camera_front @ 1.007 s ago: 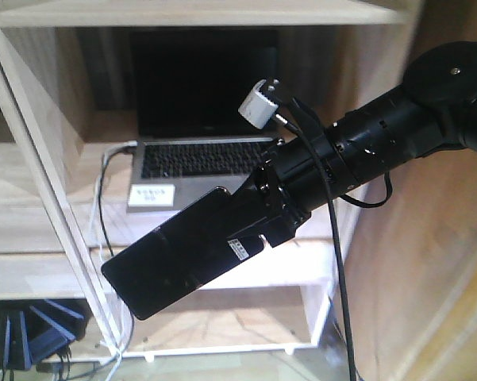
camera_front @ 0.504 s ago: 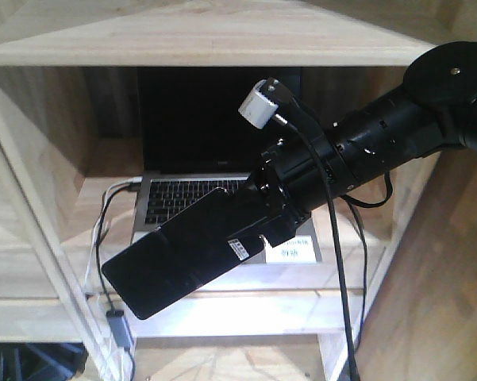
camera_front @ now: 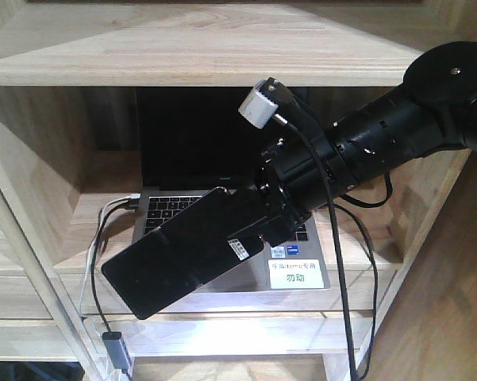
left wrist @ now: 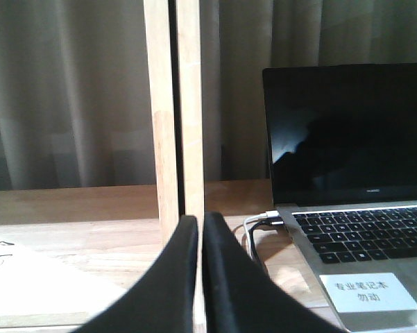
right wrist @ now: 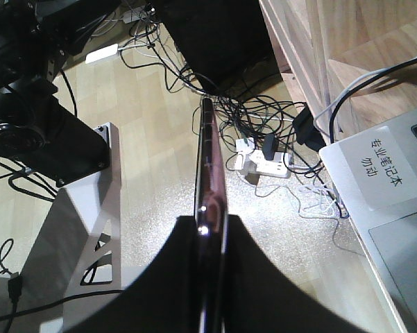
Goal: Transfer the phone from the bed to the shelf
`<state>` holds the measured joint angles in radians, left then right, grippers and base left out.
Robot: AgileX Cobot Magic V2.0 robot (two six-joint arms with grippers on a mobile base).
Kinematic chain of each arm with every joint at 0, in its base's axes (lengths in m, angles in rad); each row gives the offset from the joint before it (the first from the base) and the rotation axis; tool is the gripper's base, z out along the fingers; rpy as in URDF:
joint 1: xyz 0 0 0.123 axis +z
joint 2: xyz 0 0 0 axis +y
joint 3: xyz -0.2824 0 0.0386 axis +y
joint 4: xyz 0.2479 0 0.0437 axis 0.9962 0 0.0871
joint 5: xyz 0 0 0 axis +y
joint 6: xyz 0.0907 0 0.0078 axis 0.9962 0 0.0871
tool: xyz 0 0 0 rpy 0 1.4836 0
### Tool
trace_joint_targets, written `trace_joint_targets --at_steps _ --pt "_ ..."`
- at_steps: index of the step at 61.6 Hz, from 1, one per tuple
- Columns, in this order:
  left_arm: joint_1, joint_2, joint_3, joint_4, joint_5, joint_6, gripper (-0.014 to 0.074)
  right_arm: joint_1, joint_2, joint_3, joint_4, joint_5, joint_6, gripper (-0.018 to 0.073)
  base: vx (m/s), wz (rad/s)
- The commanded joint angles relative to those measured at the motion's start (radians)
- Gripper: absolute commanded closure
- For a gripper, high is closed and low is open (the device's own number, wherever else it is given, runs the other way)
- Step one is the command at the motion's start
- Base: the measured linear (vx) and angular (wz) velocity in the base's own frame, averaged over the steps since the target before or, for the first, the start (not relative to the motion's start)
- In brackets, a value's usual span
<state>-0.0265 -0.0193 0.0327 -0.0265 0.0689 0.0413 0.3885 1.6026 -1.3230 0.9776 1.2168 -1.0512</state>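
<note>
Glossy, stiff, likely slippery (fragile too). Held the phone [camera_front: 175, 258] by its right end, clamped in the right gripper [right wrist: 209, 225]; found the left gripper [left wrist: 200, 232] pressed together, empty.

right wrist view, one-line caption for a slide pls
Right hand grips the phone edge-on, cable-strewn floor below, laptop corner at the right edge.
</note>
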Motion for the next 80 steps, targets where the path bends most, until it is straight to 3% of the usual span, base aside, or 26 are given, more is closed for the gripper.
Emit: trace_joint_targets --at_steps 1,80 --pt "0.002 -0.008 -0.024 -0.011 -0.075 -0.009 0.0595 -0.002 -0.044 -0.024 0.081 0.068 -0.003 0.0561 0.02 0.0" --pt "0.002 -0.008 -0.024 -0.011 -0.075 -0.009 0.0595 -0.002 -0.044 -0.024 0.081 0.07 -0.003 0.0561 0.0 0.0"
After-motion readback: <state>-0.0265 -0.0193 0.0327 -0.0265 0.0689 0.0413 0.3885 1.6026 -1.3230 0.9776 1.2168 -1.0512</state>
